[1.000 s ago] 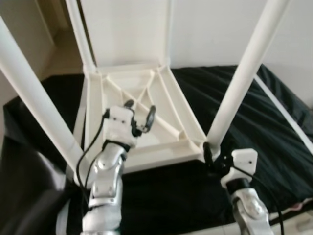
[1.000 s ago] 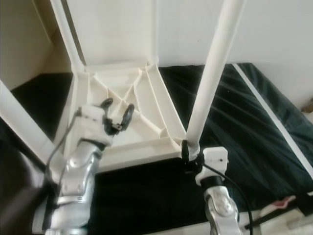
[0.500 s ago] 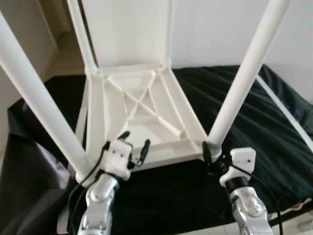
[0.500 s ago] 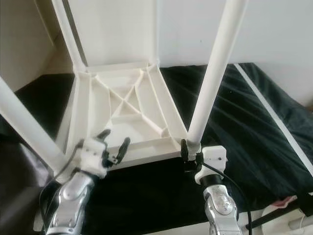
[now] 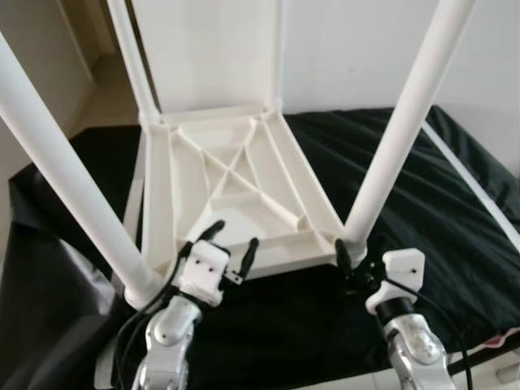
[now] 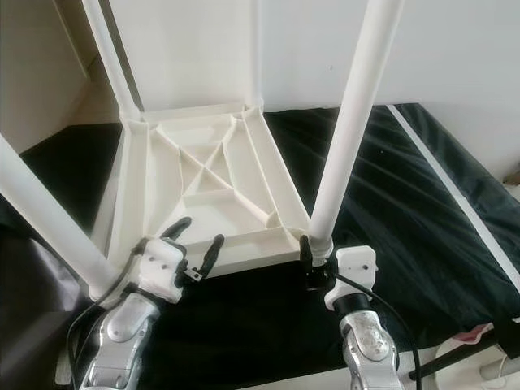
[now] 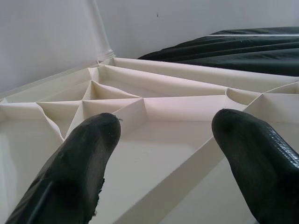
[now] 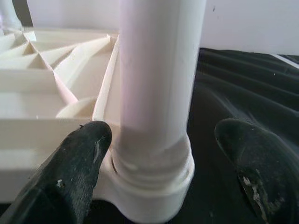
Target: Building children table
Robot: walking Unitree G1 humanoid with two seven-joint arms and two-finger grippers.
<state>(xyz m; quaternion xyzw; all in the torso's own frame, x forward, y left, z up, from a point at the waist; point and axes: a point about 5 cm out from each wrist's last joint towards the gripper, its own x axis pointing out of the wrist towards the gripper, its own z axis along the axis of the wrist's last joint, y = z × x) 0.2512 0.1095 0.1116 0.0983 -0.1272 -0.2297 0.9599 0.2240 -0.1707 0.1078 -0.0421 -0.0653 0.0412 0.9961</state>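
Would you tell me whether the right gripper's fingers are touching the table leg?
Apart: the right wrist view shows both fingers flanking the leg with visible gaps.

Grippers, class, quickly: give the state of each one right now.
Left gripper: open, holding nothing, over the near edge of the upturned table top.
Right gripper: open, fingers either side of the table leg, not clamped.

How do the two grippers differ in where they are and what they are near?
The left gripper is open over the table's near edge, around nothing. The right gripper is open with its fingers on either side of the near right leg, at its base. Both are empty.
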